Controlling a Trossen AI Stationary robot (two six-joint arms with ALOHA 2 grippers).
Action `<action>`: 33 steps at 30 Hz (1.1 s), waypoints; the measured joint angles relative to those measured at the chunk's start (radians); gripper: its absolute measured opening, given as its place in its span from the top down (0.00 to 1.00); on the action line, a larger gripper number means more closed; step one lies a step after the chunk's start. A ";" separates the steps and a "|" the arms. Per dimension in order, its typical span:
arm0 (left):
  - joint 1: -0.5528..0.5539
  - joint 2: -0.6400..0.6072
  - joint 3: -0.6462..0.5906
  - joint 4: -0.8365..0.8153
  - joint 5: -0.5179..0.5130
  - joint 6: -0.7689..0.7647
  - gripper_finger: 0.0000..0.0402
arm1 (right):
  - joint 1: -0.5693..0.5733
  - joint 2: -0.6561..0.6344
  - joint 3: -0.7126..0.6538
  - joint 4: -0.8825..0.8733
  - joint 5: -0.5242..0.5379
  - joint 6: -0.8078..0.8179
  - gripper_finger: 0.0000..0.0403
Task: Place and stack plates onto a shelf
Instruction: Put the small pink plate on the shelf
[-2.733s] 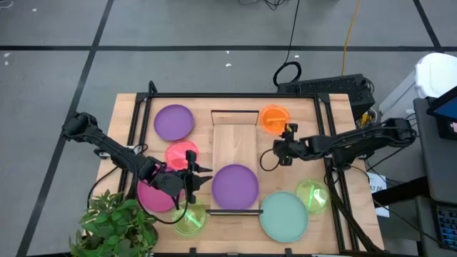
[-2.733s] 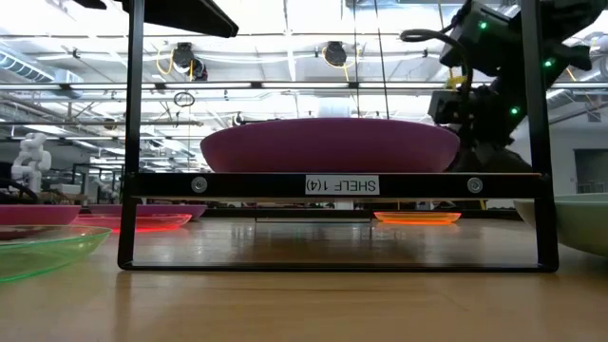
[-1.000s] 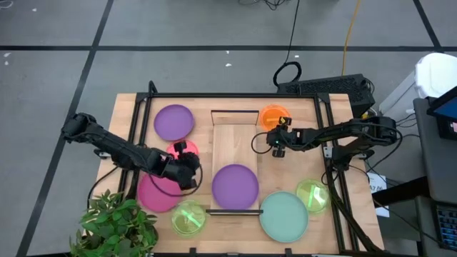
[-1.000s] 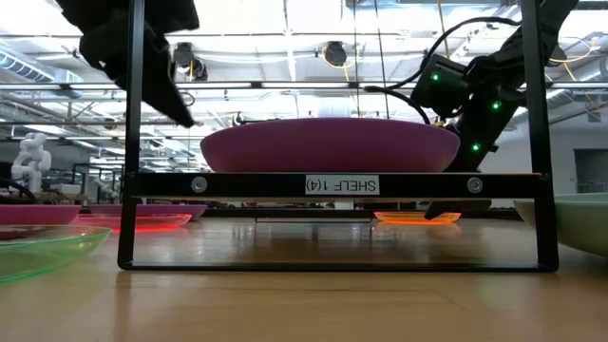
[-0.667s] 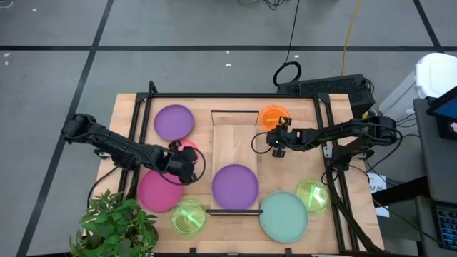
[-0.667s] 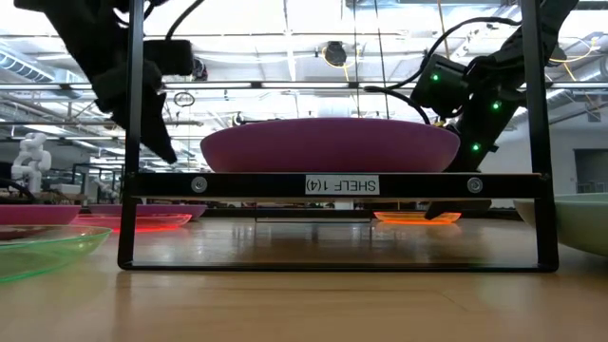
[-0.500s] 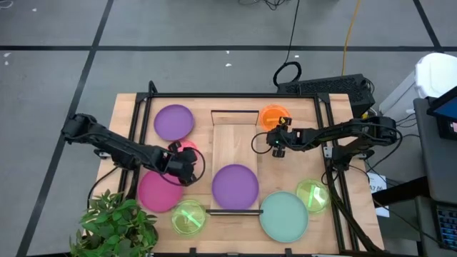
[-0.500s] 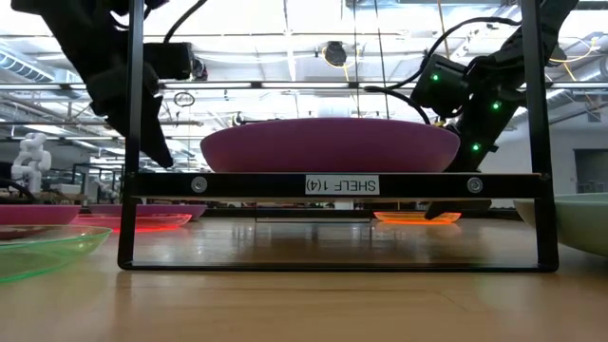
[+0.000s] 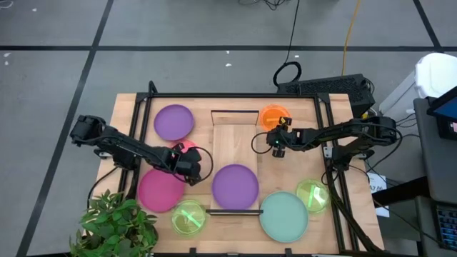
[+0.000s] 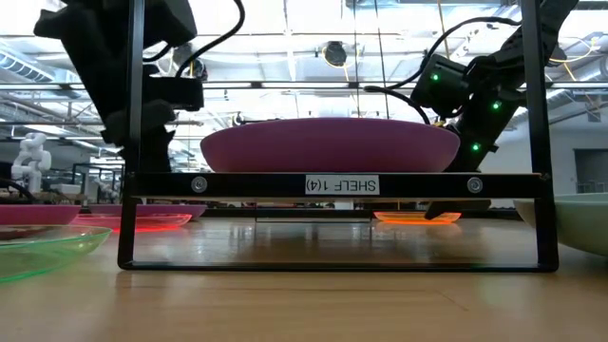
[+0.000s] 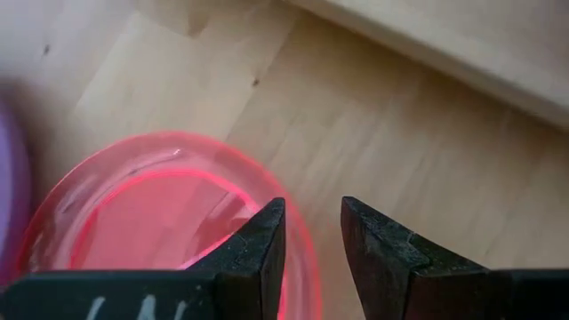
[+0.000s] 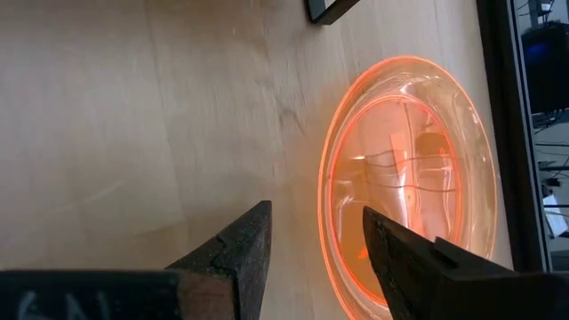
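A purple plate (image 9: 235,185) lies on the near end of the light-wood shelf (image 9: 235,139); it also shows in the low view (image 10: 331,144). My left gripper (image 9: 191,168) is open, low over the near right rim of the pink-red plate (image 9: 178,150), one finger over the plate and one outside it (image 11: 307,253). My right gripper (image 9: 275,140) is open at the near rim of the orange plate (image 9: 275,116), its fingers on either side of the rim (image 12: 322,227). Both plates lie flat on the table. My left gripper stands astride the pink-red plate's rim (image 11: 304,233), pointing down; I cannot tell whether a finger touches it. My right gripper stands astride the orange plate's rim (image 12: 324,204), slanting down from the table's right; I cannot tell whether it touches.
A second purple plate (image 9: 174,122), a magenta plate (image 9: 158,190) and a green plate (image 9: 188,217) lie left of the shelf. A teal plate (image 9: 283,215) and a green plate (image 9: 313,194) lie near right. A potted plant (image 9: 118,225) stands at the near left corner.
My left gripper has come down over the pink-red plate and shifted a little away from the shelf, tipping to point more steeply down. The plates have stayed where they were.
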 joint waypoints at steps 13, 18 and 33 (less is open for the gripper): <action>0.036 0.069 0.000 0.044 0.020 -0.026 0.64 | 0.000 0.000 0.000 0.000 0.000 -0.001 0.60; 0.044 0.112 0.001 0.059 0.054 -0.049 0.64 | 0.000 0.000 0.000 -0.003 0.000 0.006 0.60; 0.067 0.114 0.081 -0.083 0.050 -0.038 0.64 | -0.001 0.000 0.001 -0.002 0.000 0.000 0.60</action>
